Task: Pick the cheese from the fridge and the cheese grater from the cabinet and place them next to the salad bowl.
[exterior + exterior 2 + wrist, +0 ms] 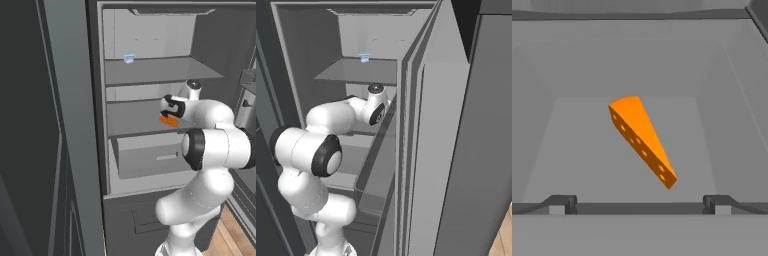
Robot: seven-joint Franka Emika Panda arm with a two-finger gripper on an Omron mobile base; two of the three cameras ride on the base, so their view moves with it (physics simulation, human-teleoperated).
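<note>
The fridge stands open in front of me, with light grey shelves inside. The cheese, an orange wedge with small holes, lies flat on the middle shelf; in the left base view the cheese peeks out just under my hand. My gripper is open and hangs just above the wedge, its fingertips spread wider than the cheese and not touching it. Seen from the left base, the gripper reaches into the fridge over that shelf. The cheese grater, cabinet and salad bowl are out of view.
A small pale blue container sits on the upper shelf, also seen as a container from the right. A pale drawer lies below the middle shelf. The open fridge door stands close on my right.
</note>
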